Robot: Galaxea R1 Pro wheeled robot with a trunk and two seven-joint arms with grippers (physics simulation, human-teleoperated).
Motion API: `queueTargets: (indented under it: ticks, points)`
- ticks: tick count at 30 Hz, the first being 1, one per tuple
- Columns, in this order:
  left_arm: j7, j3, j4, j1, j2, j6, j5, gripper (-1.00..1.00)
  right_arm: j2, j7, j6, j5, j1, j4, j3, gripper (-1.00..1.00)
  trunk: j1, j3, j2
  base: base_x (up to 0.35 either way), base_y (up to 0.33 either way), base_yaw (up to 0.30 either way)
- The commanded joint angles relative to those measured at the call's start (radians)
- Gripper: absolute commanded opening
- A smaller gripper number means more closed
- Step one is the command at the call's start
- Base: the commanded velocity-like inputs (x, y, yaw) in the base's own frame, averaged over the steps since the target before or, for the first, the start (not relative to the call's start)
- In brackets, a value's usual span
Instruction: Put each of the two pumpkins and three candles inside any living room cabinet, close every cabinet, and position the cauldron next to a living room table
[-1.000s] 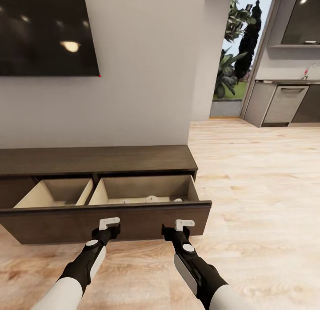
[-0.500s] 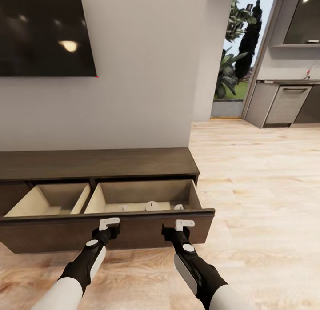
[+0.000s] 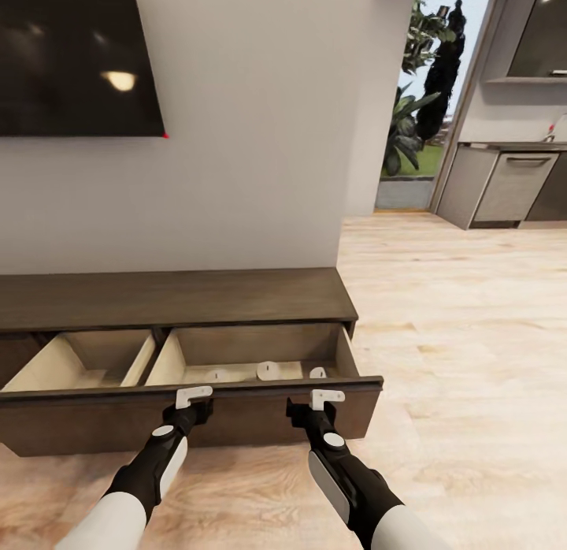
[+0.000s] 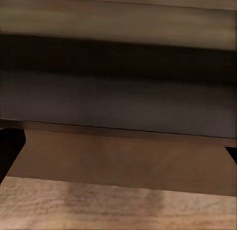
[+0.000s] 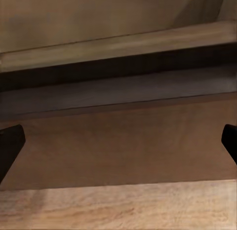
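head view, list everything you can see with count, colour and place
cabinet: one, dark brown, against the wall
drawer: one, pulled open, beige inside, two compartments
pale objects: three, off-white, in the drawer's right compartment, too hidden to identify
screen: one, black, on the wall above
kitchen units: grey, far right
plants: green, outside the doorway
left gripper: black fingers, at the drawer front
right gripper: black fingers, at the drawer front

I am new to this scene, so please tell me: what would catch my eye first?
The long dark cabinet against the white wall, its wide drawer pulled out, with pale objects in its right compartment. Both pincers, left and right, hang just before the drawer front. A black screen is on the wall above.
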Motion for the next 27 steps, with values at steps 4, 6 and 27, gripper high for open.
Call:
queueTargets:
  ticks: [4,6,27]
  points:
    - [-0.001,0.004,-0.003,0.0,-0.001,0.006,-0.003,1.0,0.0,-0.007,0.001,-0.005,-0.001,-0.001,0.003,1.0,0.0,-0.001,0.0,0.249,0.071,0.0]
    - [-0.001,0.004,-0.003,0.0,-0.001,0.006,-0.003,1.0,0.0,-0.007,0.001,-0.005,-0.001,-0.001,0.003,1.0,0.0,-0.001,0.0,0.253,0.082,0.0]
    - [-0.001,0.004,-0.003,0.0,-0.001,0.006,-0.003,1.0,0.0,-0.007,0.001,-0.005,-0.001,-0.002,0.003,1.0,0.0,-0.001,0.0,0.231,0.024,0.0]
